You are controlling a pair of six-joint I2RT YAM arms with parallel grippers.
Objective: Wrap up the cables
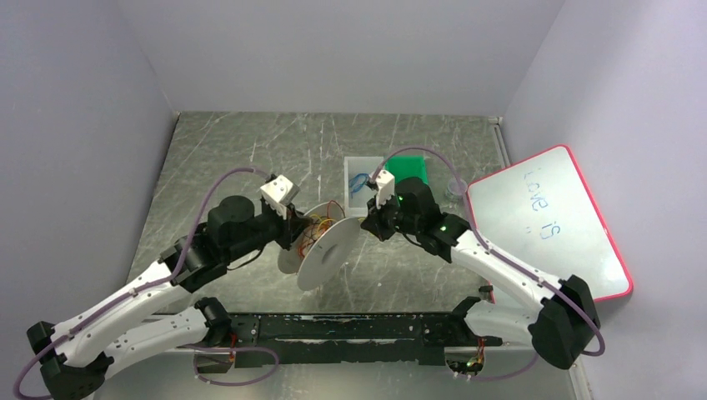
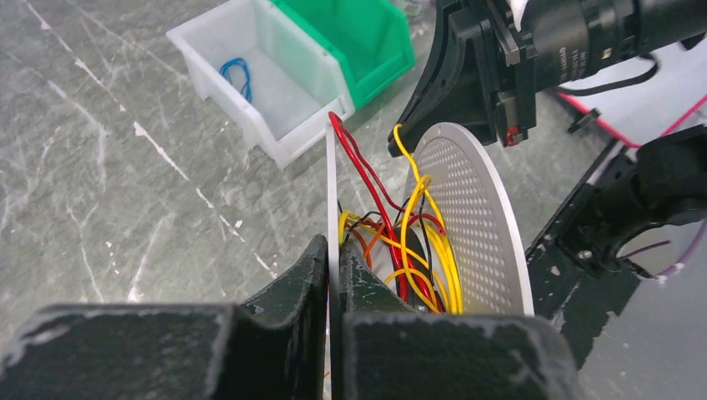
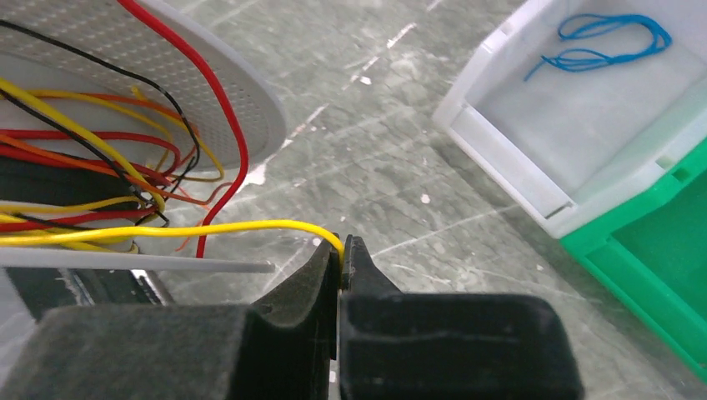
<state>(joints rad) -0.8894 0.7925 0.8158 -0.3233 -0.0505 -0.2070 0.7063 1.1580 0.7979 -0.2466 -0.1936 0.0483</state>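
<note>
**Left hand** [image 2: 331, 268]: fingers pressed together on the edge of the thin perforated disc [image 2: 331, 179] of a white spool [image 1: 327, 248]. The spool is at the middle of the desk [image 2: 100, 167], between the 2 arms. Its 2nd disc, also perforated, stands just right of the first one, and both are tilted. Whether the spool rests on the desk cannot be told.

**Cables** [image 2: 413, 250]: yellow, red, orange and black strands lie in a loose tangle between the 2 discs. A red loop and a yellow loop rise past the rims.

**Right hand** [image 3: 342, 254]: fingers closed, pinching 1 yellow cable [image 3: 233, 227] at the tips. This strand runs left from the pinch to the bundle on the spool, clear of the desk.

**Surroundings:** on the far side of the spool stands a white bin [image 2: 288, 146] holding a blue wire coil [image 2: 237, 73]. A green bin [image 2: 367, 42] touches its right side. A whiteboard [image 1: 550, 225] with a red rim sits at the right side of the desk.
</note>
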